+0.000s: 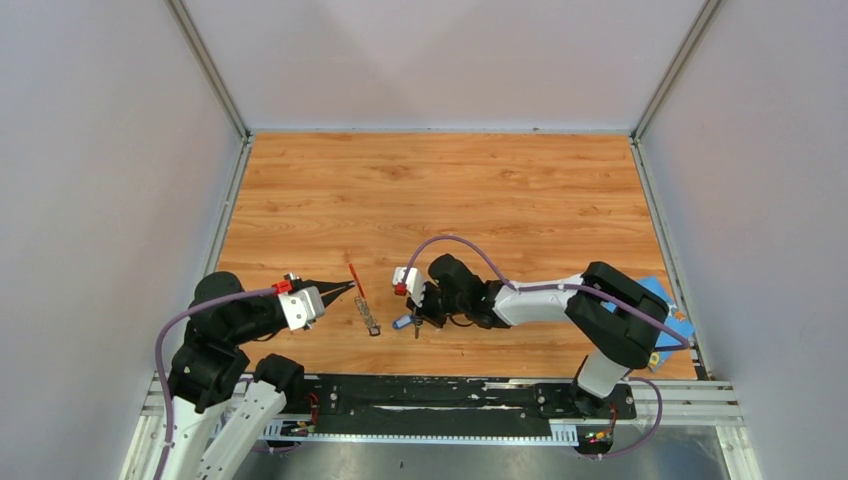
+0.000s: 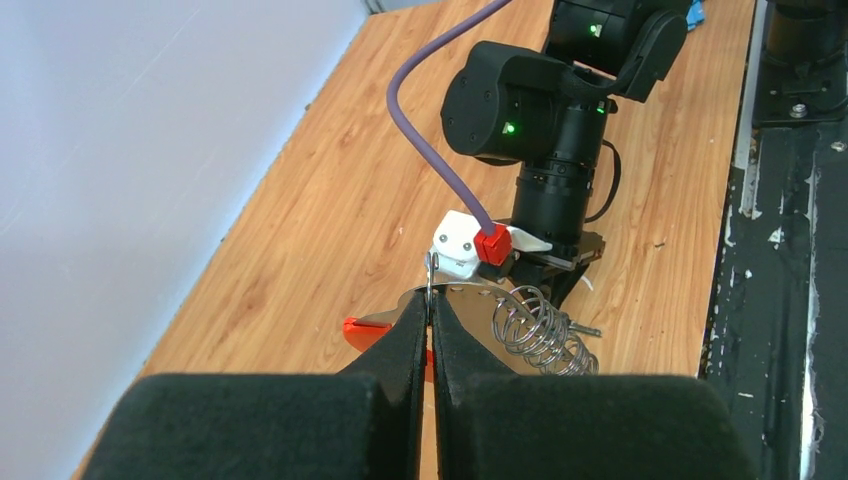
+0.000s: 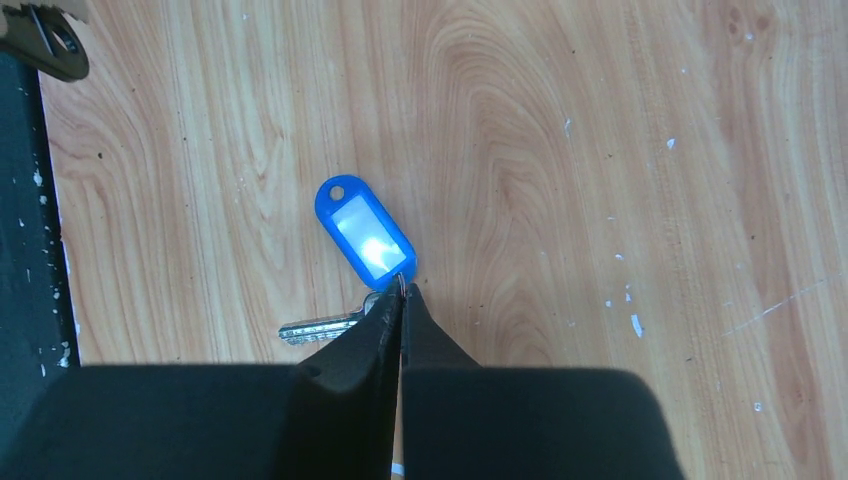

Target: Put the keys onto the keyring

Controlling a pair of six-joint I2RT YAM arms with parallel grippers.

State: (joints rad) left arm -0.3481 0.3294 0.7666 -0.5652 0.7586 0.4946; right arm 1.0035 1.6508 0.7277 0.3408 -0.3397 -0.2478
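The keys (image 3: 365,235) lie flat on the wood table (image 1: 450,190), near its front edge and about in the middle. One part is a blue tag (image 3: 352,225), long and round at the ends, with a shiny white window and a little hole at its far end. Just beside it lies a small silver key (image 3: 318,328), pointing away to the side. The tag and the key meet at a thin little ring. The right gripper (image 3: 401,300) points down at that spot, and its two black fingers are pressed tight together on the ring. The keyring (image 2: 535,330) is close by, a bit to the left of the keys and not touching them. It has a thin red part (image 2: 365,330) and a row of grey wire loops that look like a spring. The left gripper (image 2: 431,305) has its fingers squeezed together on a thin wire of the keyring, and the wire sticks up a little past the tips. From above, the red part (image 1: 354,280) stands at the tip of the left gripper and a grey piece (image 1: 368,315) sits just below it. The two grippers face each other, near but apart.
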